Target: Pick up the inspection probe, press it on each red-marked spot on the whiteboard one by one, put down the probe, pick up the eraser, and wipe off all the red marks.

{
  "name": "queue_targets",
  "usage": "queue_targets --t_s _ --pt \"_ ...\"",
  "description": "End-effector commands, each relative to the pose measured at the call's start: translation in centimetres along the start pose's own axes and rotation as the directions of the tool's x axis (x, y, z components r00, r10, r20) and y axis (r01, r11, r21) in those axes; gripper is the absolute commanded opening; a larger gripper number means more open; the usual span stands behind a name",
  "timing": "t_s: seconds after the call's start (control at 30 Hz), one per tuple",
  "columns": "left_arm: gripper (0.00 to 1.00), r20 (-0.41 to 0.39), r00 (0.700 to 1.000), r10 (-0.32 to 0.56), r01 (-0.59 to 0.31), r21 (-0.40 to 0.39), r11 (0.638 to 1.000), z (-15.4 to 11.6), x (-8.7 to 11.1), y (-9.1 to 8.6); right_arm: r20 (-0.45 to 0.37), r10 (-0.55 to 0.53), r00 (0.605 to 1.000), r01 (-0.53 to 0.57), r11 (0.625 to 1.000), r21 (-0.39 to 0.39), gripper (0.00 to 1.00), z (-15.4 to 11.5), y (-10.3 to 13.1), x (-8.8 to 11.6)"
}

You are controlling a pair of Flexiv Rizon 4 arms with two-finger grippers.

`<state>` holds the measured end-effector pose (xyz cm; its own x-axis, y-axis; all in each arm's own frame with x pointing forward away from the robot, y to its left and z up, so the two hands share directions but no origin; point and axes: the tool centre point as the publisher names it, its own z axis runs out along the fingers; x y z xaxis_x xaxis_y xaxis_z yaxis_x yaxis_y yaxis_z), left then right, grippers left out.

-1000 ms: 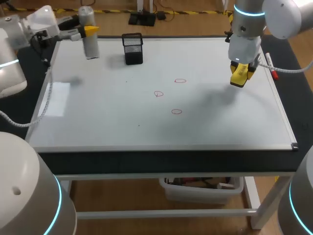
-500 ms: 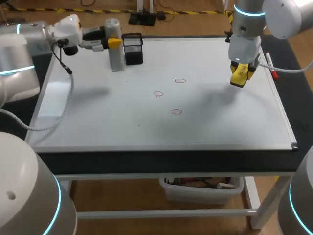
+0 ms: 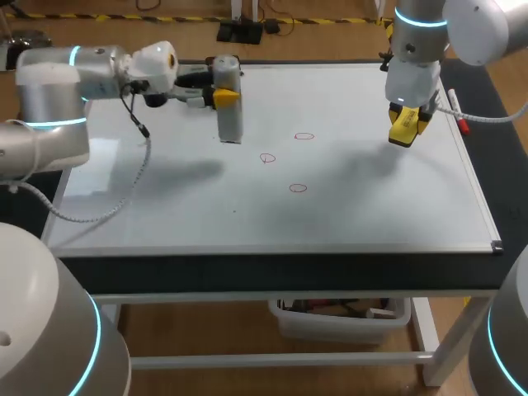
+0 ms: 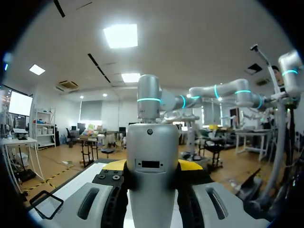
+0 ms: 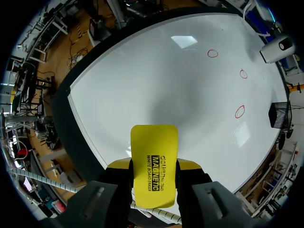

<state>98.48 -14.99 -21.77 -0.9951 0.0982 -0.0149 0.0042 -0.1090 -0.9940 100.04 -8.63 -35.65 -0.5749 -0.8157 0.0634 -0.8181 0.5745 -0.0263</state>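
My left gripper (image 3: 224, 96) is shut on the grey cylindrical inspection probe (image 3: 229, 115), which hangs upright over the whiteboard (image 3: 165, 206), left of the marks. In the left wrist view the probe (image 4: 152, 190) fills the gap between the yellow-tipped fingers of the left gripper (image 4: 153, 167). Three small red circles are drawn mid-board: a far one (image 3: 304, 136), a middle one (image 3: 267, 157) and a near one (image 3: 298, 188). My right gripper (image 3: 404, 130) is shut on the yellow eraser (image 5: 154, 161) and hovers above the board's right part, right of the marks (image 5: 243, 73).
A black mesh pen holder (image 4: 46, 203) stands at the board's far side, mostly hidden behind the probe in the head view. A red-capped marker (image 3: 458, 122) lies by the board's right edge. The board's raised frame (image 3: 478, 198) runs along its sides.
My left arm has swung right with the probe, from the board's far left corner past the pen holder to just left of the red marks. The right arm has kept still.
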Motion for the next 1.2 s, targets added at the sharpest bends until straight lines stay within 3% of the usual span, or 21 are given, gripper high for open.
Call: queue_targets --t_s 0.03,0.63,1.2 --pt "0.0 -0.136 0.991 0.002 0.003 0.037 0.999 1.6 -0.8 1.5 -0.003 -0.002 1.0 0.002 1.0 -0.001 0.0 -0.1 -0.2 0.0" --pt "0.0 -0.187 0.982 -0.034 0.042 0.038 0.998 4.7 0.5 3.4 -0.003 -0.002 1.0 0.002 1.0 -0.001 0.0 -0.1 -0.2 0.0" --pt "0.0 -0.197 0.978 -0.067 0.072 0.021 0.997 6.2 -0.5 5.9 -0.003 -0.002 1.0 0.002 1.0 -0.001 0.0 -0.1 -0.2 0.0"
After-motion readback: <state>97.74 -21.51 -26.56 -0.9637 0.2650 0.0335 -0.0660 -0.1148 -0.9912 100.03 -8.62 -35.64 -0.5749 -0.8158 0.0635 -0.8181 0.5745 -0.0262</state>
